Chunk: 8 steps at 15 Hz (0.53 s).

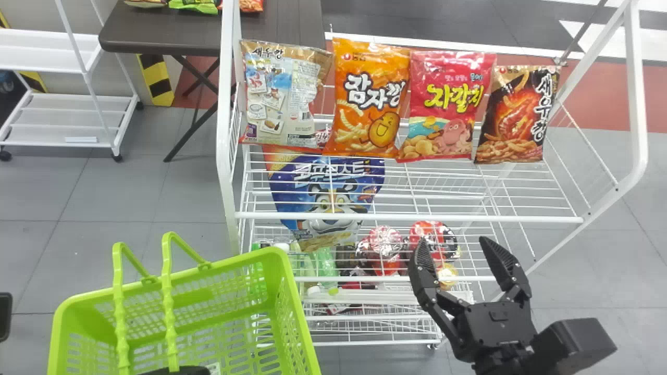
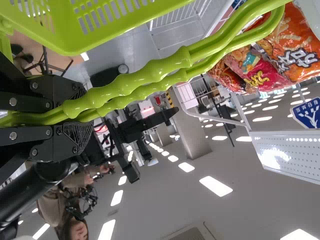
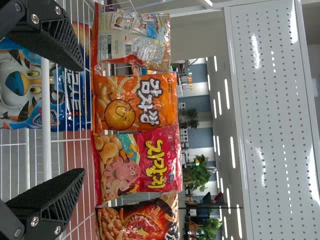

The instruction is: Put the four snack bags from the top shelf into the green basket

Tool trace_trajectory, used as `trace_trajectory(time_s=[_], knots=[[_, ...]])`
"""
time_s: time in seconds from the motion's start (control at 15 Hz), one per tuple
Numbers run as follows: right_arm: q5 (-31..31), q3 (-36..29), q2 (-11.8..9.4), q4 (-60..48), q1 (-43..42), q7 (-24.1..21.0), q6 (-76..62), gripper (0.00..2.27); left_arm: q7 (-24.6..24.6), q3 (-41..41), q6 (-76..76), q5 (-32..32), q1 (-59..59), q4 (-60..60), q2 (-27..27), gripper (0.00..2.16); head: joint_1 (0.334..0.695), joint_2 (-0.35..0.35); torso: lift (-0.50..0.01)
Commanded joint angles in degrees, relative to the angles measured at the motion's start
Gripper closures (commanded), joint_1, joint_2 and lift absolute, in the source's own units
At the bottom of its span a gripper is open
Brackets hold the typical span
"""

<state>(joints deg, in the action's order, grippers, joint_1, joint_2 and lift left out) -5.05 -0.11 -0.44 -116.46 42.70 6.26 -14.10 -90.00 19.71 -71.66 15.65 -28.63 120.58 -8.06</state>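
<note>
Our right gripper gapes, a white rail between it and the snack bags; our left gripper clasps the basket handles.

My right claw is black, the basket lime, the shelf white; 1 orange bag, 1 red bag, 1 black-and-orange bag, 1 beige-and-blue bag.

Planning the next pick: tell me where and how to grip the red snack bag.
The red snack bag is probably best pinched at its flat top edge, from above: it stands upright, flanked closely by the orange bag and the dark bag.
</note>
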Motion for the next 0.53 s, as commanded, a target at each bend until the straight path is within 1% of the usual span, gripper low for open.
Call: trace_trajectory(time_s=[0.0,0.27,0.47], knots=[[0.66,0.38,0.49,-0.09,-0.08,-0.02,0.0,0.1,-0.57,-0.02,0.16,0.09,-0.37,0.18,0.06,2.15,0.695,-0.133,0.0],[1.8,1.52,0.49,-0.44,-0.78,-1.08,1.05,0.1,-0.57,0.16,0.51,0.17,-0.72,0.18,0.15,2.15,0.695,-0.118,0.0],[1.8,1.78,0.49,1.32,-4.47,-1.69,4.92,0.11,-0.57,-0.02,0.51,0.17,-0.99,0.18,0.15,2.15,0.695,-0.107,0.0]])
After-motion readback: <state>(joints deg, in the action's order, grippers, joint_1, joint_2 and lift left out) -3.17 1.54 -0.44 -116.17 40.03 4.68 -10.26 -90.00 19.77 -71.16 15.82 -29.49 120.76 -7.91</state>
